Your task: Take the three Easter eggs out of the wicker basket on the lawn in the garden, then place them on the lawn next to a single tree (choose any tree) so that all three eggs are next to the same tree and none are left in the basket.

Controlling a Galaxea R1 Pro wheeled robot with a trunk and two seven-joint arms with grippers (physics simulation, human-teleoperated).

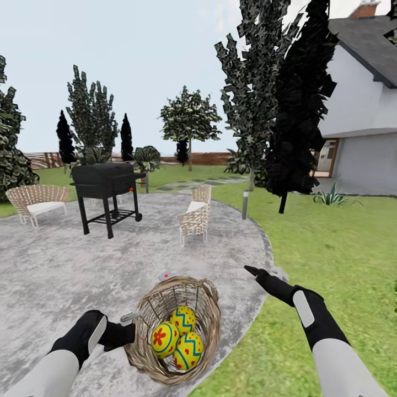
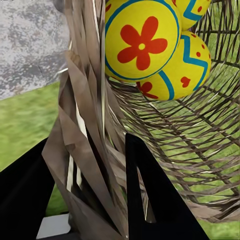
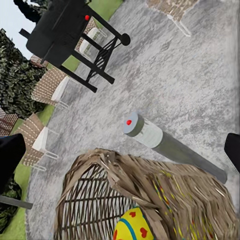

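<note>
Basket: the round tan-brown woven wicker basket (image 1: pixel 175 330) hangs lifted and tilted over the curved edge where the grey stone patio (image 1: pixel 66 275) meets the bright green mottled lawn (image 1: pixel 331 248)
Eggs: all three yellow Easter eggs (image 1: pixel 178 337) painted with blue zigzags and red flowers sit inside the basket, touching one another; none is out yet
Left pincer: the black left pincer (image 1: pixel 125 332) is clamped on the basket's rim, one finger (image 2: pixel 150 200) inside the weave and one outside in the left wrist view
Right pincer: the black right pincer (image 1: pixel 253 271) hovers beside and above the basket, touching nothing; whether its jaws are apart or closed I cannot tell
Progress: by my judgement nothing is delivered; all three eggs remain to be taken out and laid by one tree
Tree: the slender pale-trunked tree with a dense grey-green crown (image 1: pixel 255 82) stands well ahead on the lawn, beside a black-leaved tree (image 1: pixel 300 99)
Open room: the grass towards it lies bare; a short grey bollard light (image 1: pixel 245 205) stands at the patio edge
Clutter: the black barbecue grill (image 1: pixel 106 187) and white wicker chairs (image 1: pixel 194 218) stand on the patio, well apart from that route
</note>
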